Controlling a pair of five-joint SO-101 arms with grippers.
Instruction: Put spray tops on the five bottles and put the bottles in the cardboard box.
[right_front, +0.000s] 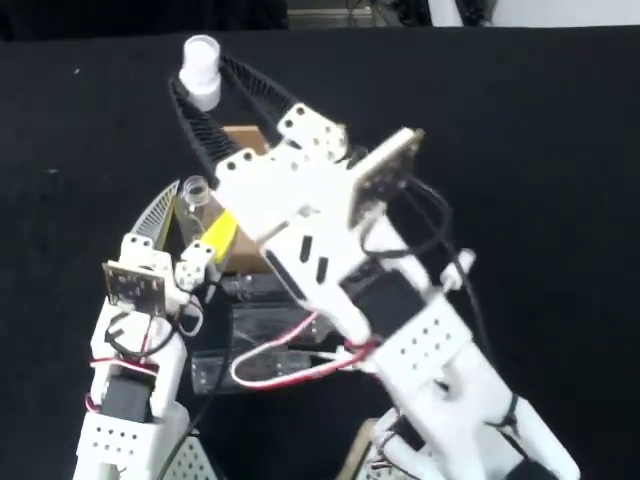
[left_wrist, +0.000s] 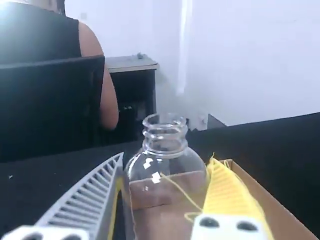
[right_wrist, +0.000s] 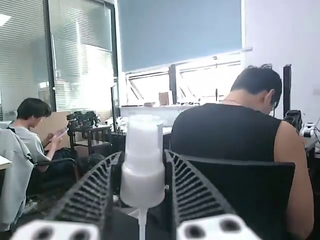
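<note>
The black counter (right_front: 520, 120) takes up most of the high view, and your two arms crowd the middle of it, so little of the cardboard box (left_wrist: 260, 200) shows beneath them, just a tan edge near centre frame. Your left end effector (right_front: 198, 205), centre-left in the high view, is pinching the clear bottle (left_wrist: 164, 150) between its grey and yellow fingers, with the bare neck open and upward and the box just behind and below it. Your right end effector (right_front: 203, 80), upper left in the high view, is clamped on the white spray top (right_wrist: 142, 175), with a black ribbed finger on each side and the thin dip tube (right_wrist: 141, 227) hanging straight down. The top sits well apart from the bottle mouth, further up the frame, so I'd judge the capping step not yet done. The tube is the main risk. It is slender and the neck is narrow, so if you come down off-centre it will likely catch the rim and bend, or push the bottle askew in its grip. Pressing hard on a smooth round bottle held only at the sides could make it slip down or tilt. The arms are also close together, so a sideways correction may knock one wrist into the other.
</note>
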